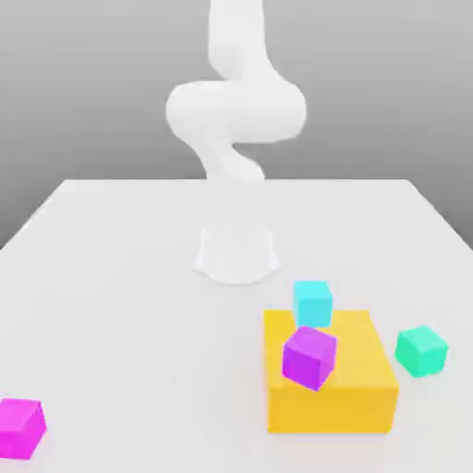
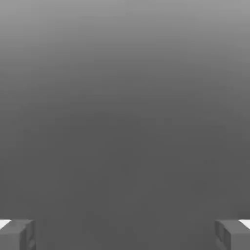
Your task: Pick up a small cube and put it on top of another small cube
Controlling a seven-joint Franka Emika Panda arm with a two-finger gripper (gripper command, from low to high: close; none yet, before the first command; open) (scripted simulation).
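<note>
**Magenta cube lying alone at the near corner, gripper spread wide**

The magenta cube [image 1: 20, 429] is being seen nearest of all, resting on the white table [image 1: 120, 314] at about seven o'clock from the table's middle, well apart from every other thing. Farther in, at about four o'clock, the large yellow block [image 1: 346, 388] is being shown flat on the table, and a violet-purple cube [image 1: 309, 357] is being carried tilted on its near upper edge. Beside the block, toward three o'clock from it, a teal cube [image 1: 422, 350] is sitting on the table, apart from the block. Just beyond the violet-purple cube, the cyan cube [image 1: 312, 303] is being seen upright at the block's far edge; whether it is resting on the block or just behind it cannot be told. Farthest back, at twelve o'clock, the white arm [image 1: 236, 111] is rising from its base. In the hand view, the gripper [image 2: 125, 234] is being held fully open, its two fingertips [image 2: 17, 234] standing far apart with nothing between them.
</note>
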